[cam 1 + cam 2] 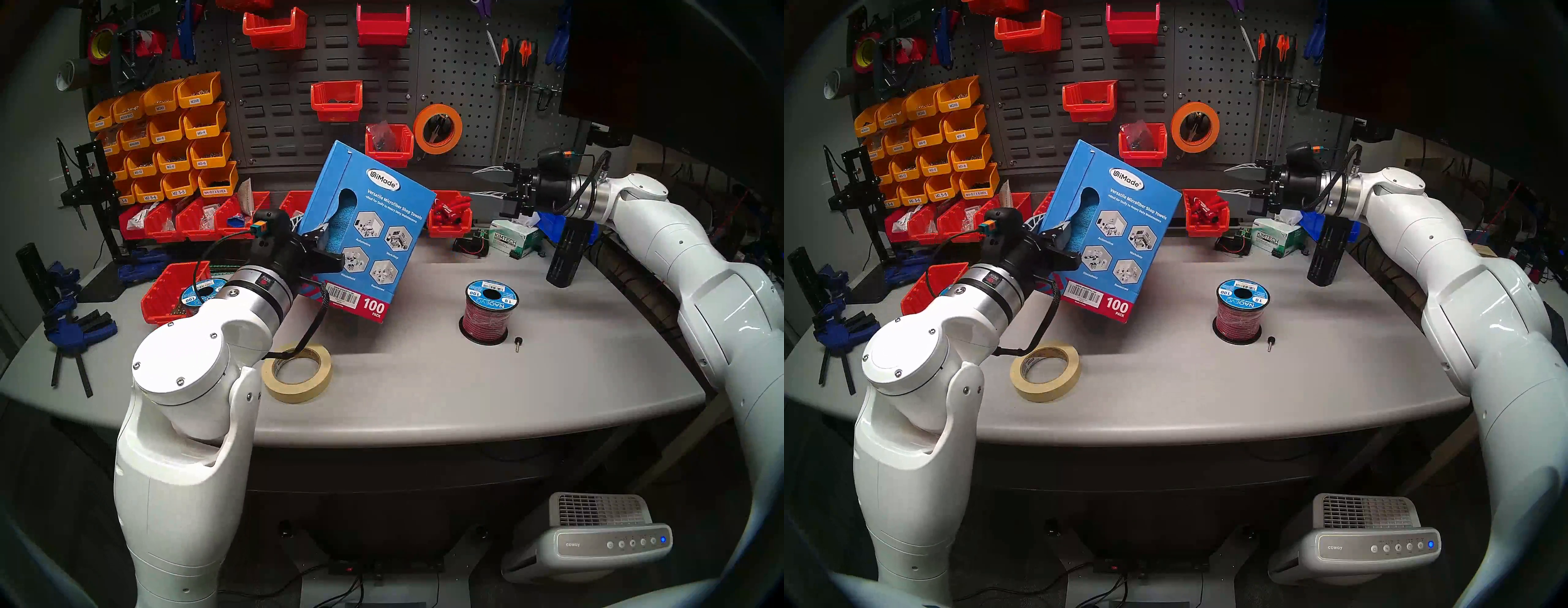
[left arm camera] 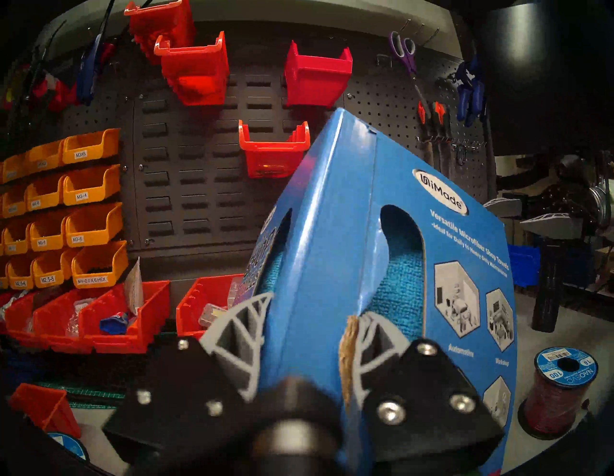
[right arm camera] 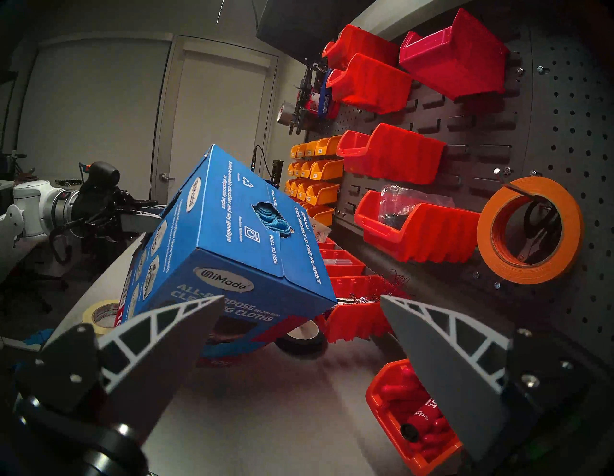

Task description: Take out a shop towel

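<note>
Shop towel inside carton, left arm level

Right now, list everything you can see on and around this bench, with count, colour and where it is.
carton: one, blue, tilted, off the table, clamped at its edge
shop towel: blue, inside the carton, showing through the cut-outs
masking tape roll: one, cream, front left of table
wire spools: two, with blue labels, a red one table centre-right, the other at the left, partly behind the left arm
Kimtech box: one, green and white, back right
orange tape roll: one, on the pegboard
small bins: many, yellow, left wall
red bins: several, on the pegboard and along the table's back
left gripper: shut on the carton
right gripper: open, empty, raised at the carton's right
</note>
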